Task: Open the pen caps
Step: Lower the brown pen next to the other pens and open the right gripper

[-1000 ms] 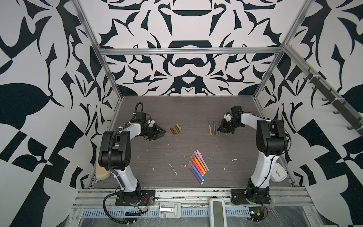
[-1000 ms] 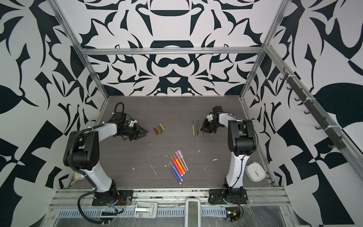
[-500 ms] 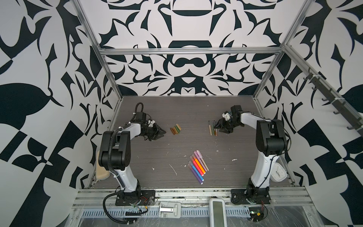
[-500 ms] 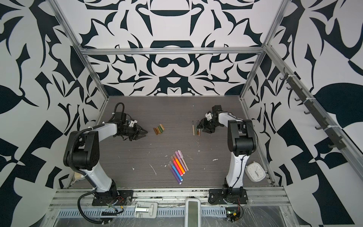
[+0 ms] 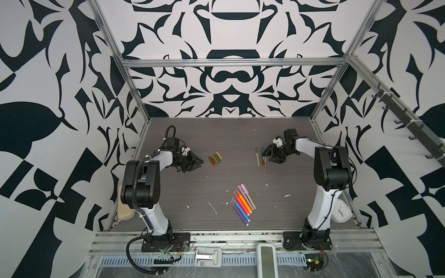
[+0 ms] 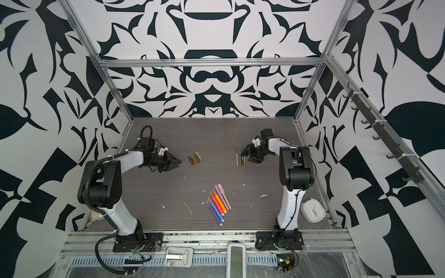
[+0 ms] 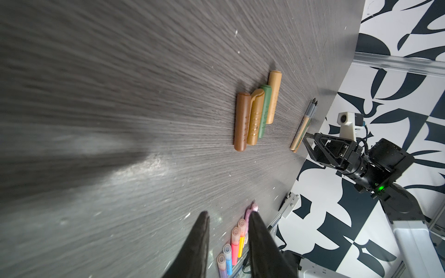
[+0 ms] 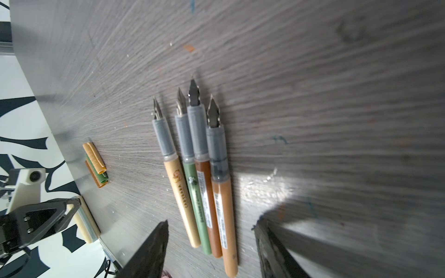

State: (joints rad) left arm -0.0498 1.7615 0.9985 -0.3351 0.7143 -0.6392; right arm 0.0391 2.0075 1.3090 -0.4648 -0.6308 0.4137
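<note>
You've got a grey wood-grain table (image 5: 228,134) carrying three groups in both top views. Left of centre, four pen caps (image 5: 215,157) (brown, ochre, green and tan) lie side by side, touching. Right of centre, four fountain pens (image 5: 261,157) lie parallel, nibs toward the top of the frame. At lower centre is a slanted row of capped markers (image 5: 242,204). White flecks (image 5: 213,208) dot the surface, and a white clock (image 6: 313,211) sits at the lower right edge.

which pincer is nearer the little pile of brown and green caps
Left. The left pincer sits close beside the caps, not touching; the right pincer is farther off, by the four uncapped pen bodies.
</note>
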